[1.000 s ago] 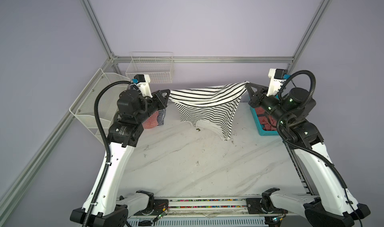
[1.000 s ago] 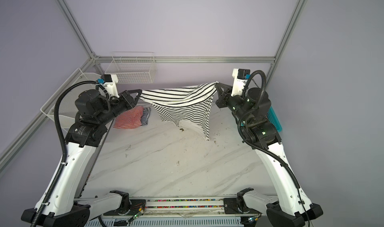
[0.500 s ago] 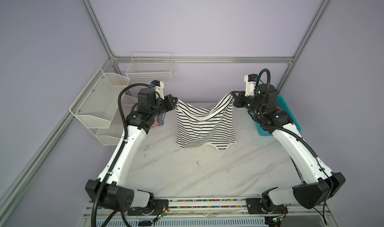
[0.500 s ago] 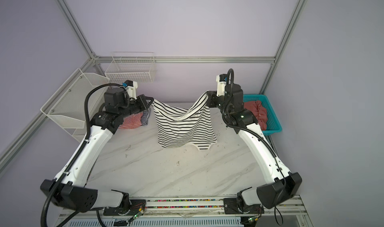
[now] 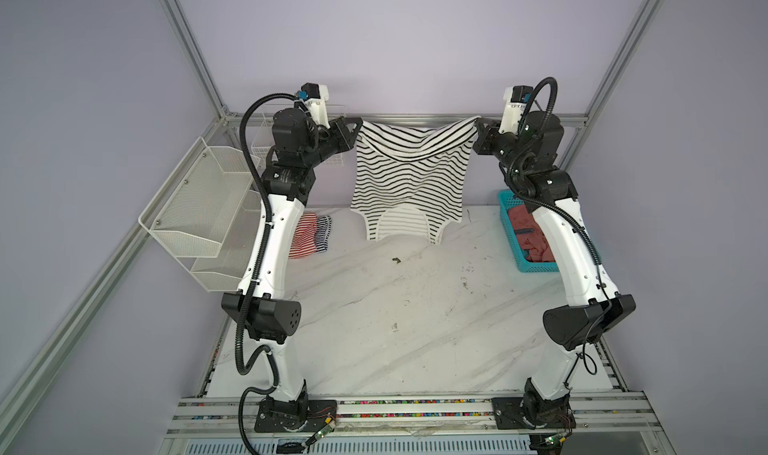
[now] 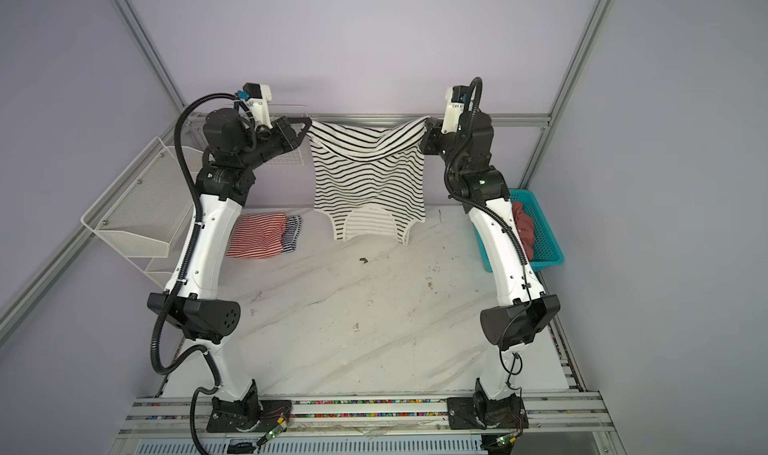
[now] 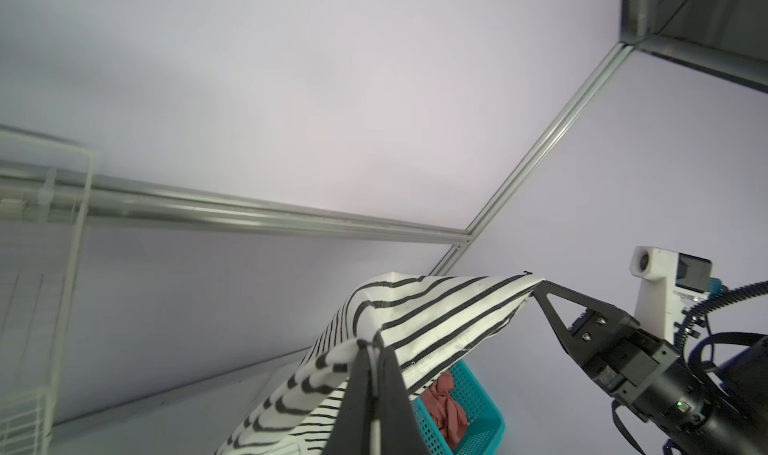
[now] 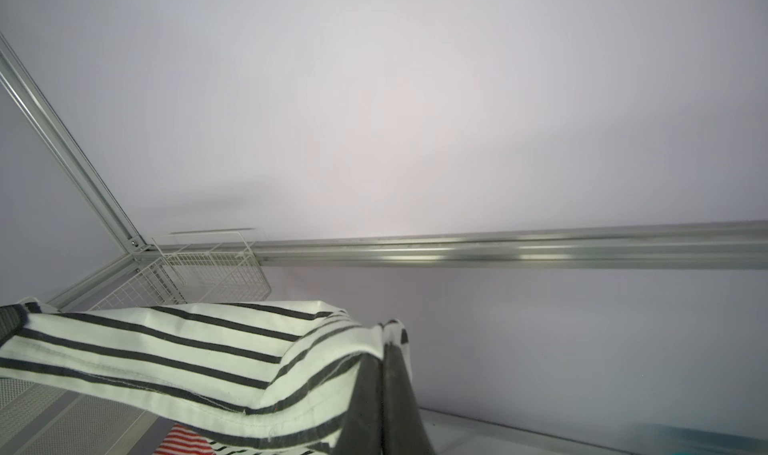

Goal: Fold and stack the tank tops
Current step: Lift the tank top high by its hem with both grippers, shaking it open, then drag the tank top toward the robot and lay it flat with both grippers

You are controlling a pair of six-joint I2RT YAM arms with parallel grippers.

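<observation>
Black-striped top (image 5: 407, 182) is up in the air at the far end, spread between both arms, straps hanging down. Can't tell if they brush the table (image 5: 395, 307). L gripper (image 5: 357, 121) is pinched tight on the left hem corner and R gripper (image 5: 478, 121) on the right one. Both wrist views show the jaws together with cloth nipped between. The top edge sags a bit in the middle, so I'd say spread the arms a touch, keep both at the same height, then lower so the straps land first and draw the cloth toward the near side, laying it flat w/o wrinkles. Don't let go till the body lies down, because a slack corner will likely bunch and spoil the fold. There's plenty of bare marble mid-table for it. Now containers: the teal basket (image 5: 510, 228) at far right holds a crumpled salmon-red top (image 5: 534, 234), prob next in line. The white mesh rack (image 5: 195, 211) is on the left wall, w/ a wire basket (image 8: 216, 270) on the far wall, and I see nothing in either. The folded stack sits far left on the table, outside any container: red-striped top (image 6: 257, 234) w/ a navy-striped top (image 6: 293, 232) peeking out beside it.
</observation>
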